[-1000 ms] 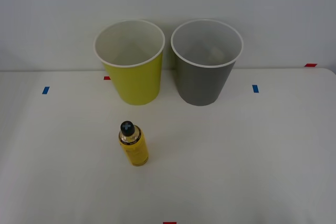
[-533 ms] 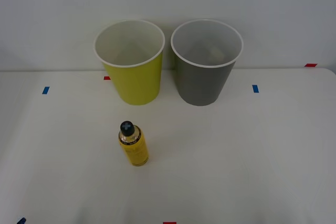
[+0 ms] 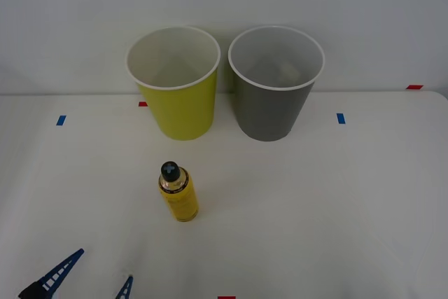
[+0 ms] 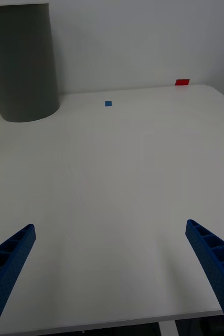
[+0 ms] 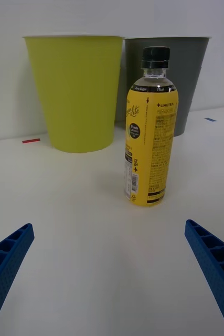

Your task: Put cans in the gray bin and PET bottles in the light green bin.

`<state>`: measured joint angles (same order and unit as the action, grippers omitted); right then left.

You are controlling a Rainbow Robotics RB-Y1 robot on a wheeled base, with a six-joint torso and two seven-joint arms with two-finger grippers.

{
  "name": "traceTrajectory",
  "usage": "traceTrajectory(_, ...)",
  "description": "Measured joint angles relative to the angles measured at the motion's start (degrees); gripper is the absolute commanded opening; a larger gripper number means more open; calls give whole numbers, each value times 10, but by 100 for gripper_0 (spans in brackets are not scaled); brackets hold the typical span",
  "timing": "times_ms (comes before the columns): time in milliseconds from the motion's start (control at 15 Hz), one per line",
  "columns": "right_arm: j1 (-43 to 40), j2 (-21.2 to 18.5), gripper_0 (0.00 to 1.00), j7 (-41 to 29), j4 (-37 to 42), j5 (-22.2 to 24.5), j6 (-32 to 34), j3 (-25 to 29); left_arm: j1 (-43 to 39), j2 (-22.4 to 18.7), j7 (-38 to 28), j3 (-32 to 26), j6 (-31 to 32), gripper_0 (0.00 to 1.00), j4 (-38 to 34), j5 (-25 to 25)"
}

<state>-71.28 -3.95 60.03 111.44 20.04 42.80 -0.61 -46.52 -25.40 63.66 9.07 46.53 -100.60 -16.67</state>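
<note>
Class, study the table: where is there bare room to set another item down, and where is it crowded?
Bare room: the table's right side, in front of the gray bin; and the far left beside the light green bin. Crowded: between the bins, nearly touching, and between the bottle and the open left claw.

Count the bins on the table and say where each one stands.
2. The green bin stands at the table's far edge on the robot's left; the gray bin stands close beside it on the right. The bottle stands nearer, in front of the green one.
</note>
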Motion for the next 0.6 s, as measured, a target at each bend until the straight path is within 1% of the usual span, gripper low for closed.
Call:
traceTrajectory(133, 0, 0, 100, 0, 0, 0, 0, 0, 28, -24, 3, 24, -1, 100, 5, 8)
traceTrajectory(267, 0, 0, 100, 0, 0, 0, 0, 0, 50, -44, 5, 37, -2, 100, 8, 9)
traceTrajectory(467, 0, 0, 100, 0, 0, 0, 0, 0, 81, -67, 7, 54, -9, 100, 11, 9)
traceTrajectory(600, 0, 0, 100, 0, 0, 0, 0, 0, 107, -78, 8, 72, -26, 100, 11, 10)
